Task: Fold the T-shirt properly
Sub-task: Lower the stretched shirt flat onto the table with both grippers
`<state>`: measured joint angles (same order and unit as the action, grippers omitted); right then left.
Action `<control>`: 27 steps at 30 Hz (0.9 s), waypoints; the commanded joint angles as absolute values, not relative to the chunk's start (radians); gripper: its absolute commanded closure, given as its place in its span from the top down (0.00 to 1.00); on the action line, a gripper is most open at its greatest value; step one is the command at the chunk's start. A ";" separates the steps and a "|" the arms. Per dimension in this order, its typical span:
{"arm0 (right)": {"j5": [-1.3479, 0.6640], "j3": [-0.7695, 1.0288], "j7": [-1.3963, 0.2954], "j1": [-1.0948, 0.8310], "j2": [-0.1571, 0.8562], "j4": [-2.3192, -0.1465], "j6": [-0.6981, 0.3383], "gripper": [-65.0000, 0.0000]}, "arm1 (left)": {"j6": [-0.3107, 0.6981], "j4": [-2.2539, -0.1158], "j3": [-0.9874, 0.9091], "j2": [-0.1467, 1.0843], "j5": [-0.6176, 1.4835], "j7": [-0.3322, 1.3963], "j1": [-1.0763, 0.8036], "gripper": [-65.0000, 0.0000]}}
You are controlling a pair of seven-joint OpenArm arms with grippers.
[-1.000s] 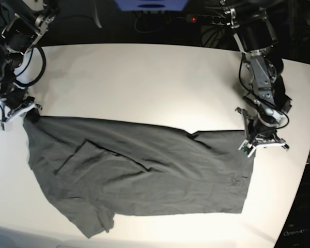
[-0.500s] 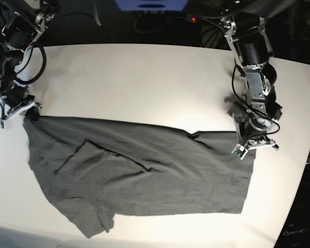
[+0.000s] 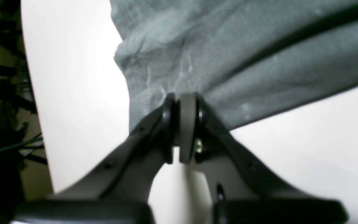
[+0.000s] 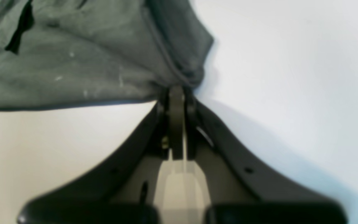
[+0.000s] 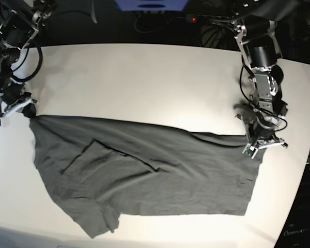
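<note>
I had both arms down at the far edge of the T-shirt (image 5: 144, 175), one at each corner. The left end effector (image 3: 180, 102) was pinched narrow, its two pads pressed together on the hem corner of the cloth; in the left wrist view the grey fabric fanned out away from the tips, with bare white table (image 3: 306, 140) on either side of them. On the base view that end effector (image 5: 259, 145) sat at the shirt's corner nearest the table's side edge, with the arm rising straight behind it.

The right end effector (image 4: 176, 90) was likewise closed tight on cloth. In the right wrist view a bunched corner with a seam line ran right into the tips, the fabric spread out ahead and to one side of them, and plain table lay on the other side. From the base camera that end effector (image 5: 21, 107) held the opposite corner, and the cloth came to a drawn point at its tips.

Between the two end effectors the shirt's far edge ran as a fairly taut line. The rest of the garment lay flat on the table in front of them, wrinkled, with one folded-over flap closer to the right end effector and a sleeve hanging toward the near table edge.
</note>
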<state>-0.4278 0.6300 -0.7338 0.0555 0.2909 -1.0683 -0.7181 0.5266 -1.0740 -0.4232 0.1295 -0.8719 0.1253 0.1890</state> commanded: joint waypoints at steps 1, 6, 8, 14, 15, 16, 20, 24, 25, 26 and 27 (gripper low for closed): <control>-0.341 0.630 -0.816 0.042 0.303 -1.063 -0.698 0.01 | 0.568 -1.084 -0.426 0.139 -0.915 0.225 0.148 0.05; -0.341 0.630 -0.816 0.041 0.302 -1.064 -0.698 0.01 | 0.568 -1.148 -0.426 0.130 -0.915 0.225 0.081 0.05; -0.341 0.630 -0.816 0.041 0.300 -1.067 -0.698 0.01 | 0.568 -1.165 -0.426 0.130 -0.915 0.225 0.059 0.05; -0.341 0.630 -0.908 0.002 0.292 -1.294 -0.698 0.01 | 0.568 -1.179 -0.426 0.130 -0.915 0.223 0.027 0.05; -0.341 0.630 -0.935 0.001 0.280 -1.345 -0.698 0.01 | 0.568 -1.179 -0.426 0.130 -0.915 0.223 0.027 0.05; -0.340 0.630 -0.966 -0.001 0.271 -1.402 -0.698 0.01 | 0.568 -1.179 -0.426 0.130 -0.915 0.223 0.027 0.05; -0.338 0.621 -1.092 0.001 0.255 -1.600 -0.698 0.01 | 0.568 -1.181 -0.424 0.110 -0.917 0.223 0.027 0.05; -0.338 0.568 -1.184 0.028 0.254 -1.732 -0.698 0.01 | 0.570 -1.181 -0.424 0.107 -0.917 0.223 0.024 0.05; -0.338 0.558 -1.198 0.041 0.254 -1.736 -0.698 0.01 | 0.573 -1.181 -0.424 0.107 -0.917 0.223 0.024 0.05; -0.338 0.550 -1.205 0.050 0.254 -1.736 -0.698 0.01 | 0.588 -1.181 -0.424 0.105 -0.917 0.223 0.024 0.05; -0.338 0.541 -1.208 0.059 0.254 -1.735 -0.698 0.01 | 0.615 -1.181 -0.424 0.105 -0.917 0.223 0.024 0.05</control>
